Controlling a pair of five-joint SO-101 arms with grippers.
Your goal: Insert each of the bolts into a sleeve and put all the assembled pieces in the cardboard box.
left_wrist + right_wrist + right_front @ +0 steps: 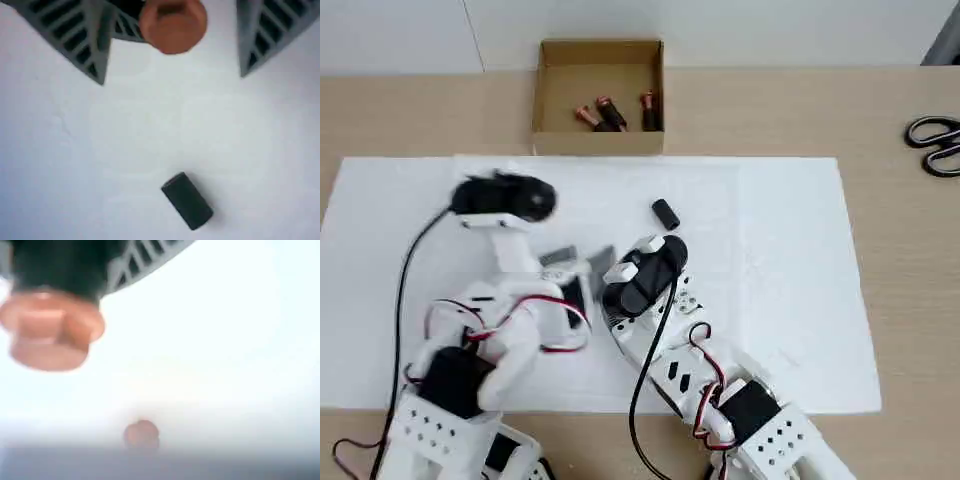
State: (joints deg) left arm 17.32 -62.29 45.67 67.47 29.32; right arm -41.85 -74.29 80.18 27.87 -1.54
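My left gripper (171,79) stands open over the white paper, its grey fingers (75,35) spread wide. Between them, near their base, hangs a copper bolt head (172,22) with something black behind it; neither finger touches it. In the right wrist view the same kind of bolt head (50,330) pokes out of a black sleeve (55,265) beside a grey finger (142,257), so my right gripper looks shut on that piece. A loose black sleeve (665,213) (187,200) lies on the paper beyond both grippers. The cardboard box (545,95) holds three assembled pieces (610,113).
The two arms (510,200) (645,275) crowd together mid-paper, with the white sheet (780,280) open to the right. Scissors (935,145) lie at the table's far right. A small blurred copper spot (141,434) shows farther off.
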